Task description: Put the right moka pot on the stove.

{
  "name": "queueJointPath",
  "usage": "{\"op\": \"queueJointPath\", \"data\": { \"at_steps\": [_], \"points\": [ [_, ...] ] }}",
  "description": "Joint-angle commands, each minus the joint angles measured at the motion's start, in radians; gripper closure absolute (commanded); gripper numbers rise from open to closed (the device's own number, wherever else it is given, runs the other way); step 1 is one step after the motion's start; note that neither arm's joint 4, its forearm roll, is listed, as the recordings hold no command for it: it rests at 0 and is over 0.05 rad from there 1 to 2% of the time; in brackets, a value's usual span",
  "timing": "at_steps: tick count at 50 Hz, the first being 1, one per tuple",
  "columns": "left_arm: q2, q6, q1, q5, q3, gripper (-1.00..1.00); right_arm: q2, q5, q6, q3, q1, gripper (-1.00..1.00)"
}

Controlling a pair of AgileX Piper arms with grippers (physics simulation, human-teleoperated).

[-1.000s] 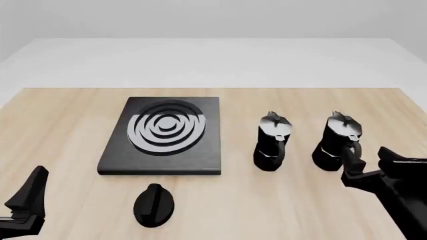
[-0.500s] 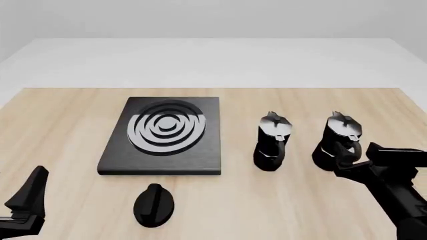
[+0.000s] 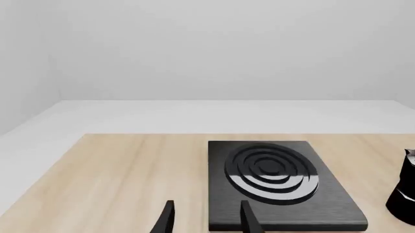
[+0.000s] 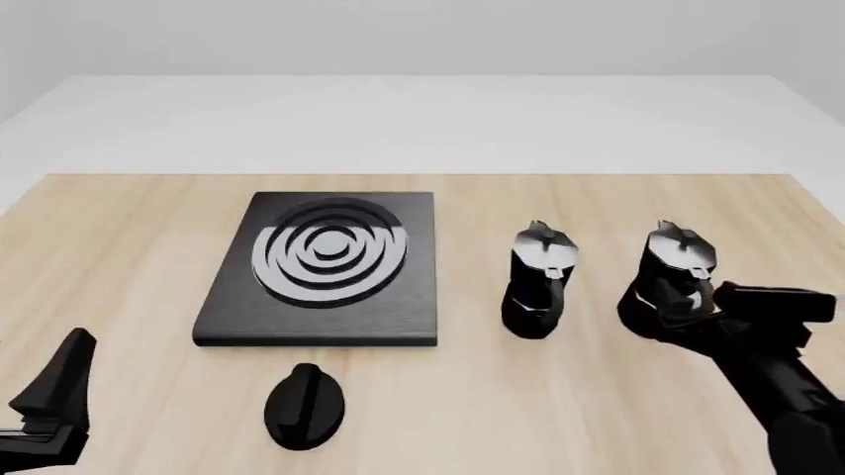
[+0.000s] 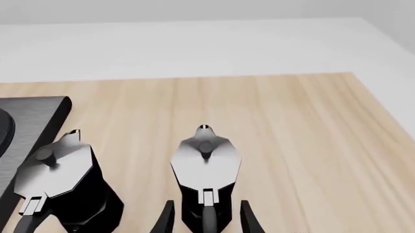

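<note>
The right moka pot [image 4: 671, 269], black with a silver lid, stands upright on the table at the right; it also shows in the right wrist view [image 5: 205, 162]. My right gripper [image 4: 679, 303] [image 5: 206, 221] is open at its near side, fingers either side of the handle and lower body, gripping nothing. The stove [image 4: 327, 269] [image 3: 279, 182], a black slab with silver rings, lies left of centre with nothing on it. My left gripper [image 4: 55, 391] [image 3: 207, 222] is open and empty at the near left.
The look-alike second moka pot [image 4: 539, 281] [image 5: 60, 179] stands between the stove and the right pot. A black oval knob [image 4: 304, 404] lies in front of the stove. The stove's corner [image 5: 36, 114] shows in the right wrist view.
My right gripper has moved forward and left up to the right moka pot, its fingers now straddling the handle side. The left arm has not moved.
</note>
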Motion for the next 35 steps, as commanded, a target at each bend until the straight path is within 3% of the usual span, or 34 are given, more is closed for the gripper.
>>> {"op": "queueJointPath", "data": {
  "at_steps": [1, 9, 10, 17, 28, 35],
  "points": [
    [0.000, 0.000, 0.000, 0.000, 0.000, -1.00, 0.081, -0.052, 0.006, -0.010, -0.008, -1.00],
    [0.000, 0.000, 0.000, 0.000, 0.000, -1.00, 0.092, -0.056, -0.005, -0.017, -0.009, -1.00],
    [0.000, 0.000, 0.000, 0.000, 0.000, -1.00, 0.089, -0.062, -0.003, -0.013, -0.010, 1.00],
    [0.000, 0.000, 0.000, 0.000, 0.000, -1.00, 0.073, -0.049, -0.013, -0.015, -0.002, 1.00],
    [0.000, 0.000, 0.000, 0.000, 0.000, -1.00, -0.087, 0.072, -0.054, -0.011, 0.027, 1.00],
    [0.000, 0.000, 0.000, 0.000, 0.000, -1.00, -0.244, 0.205, -0.077, -0.021, 0.051, 1.00]
  ]
}}
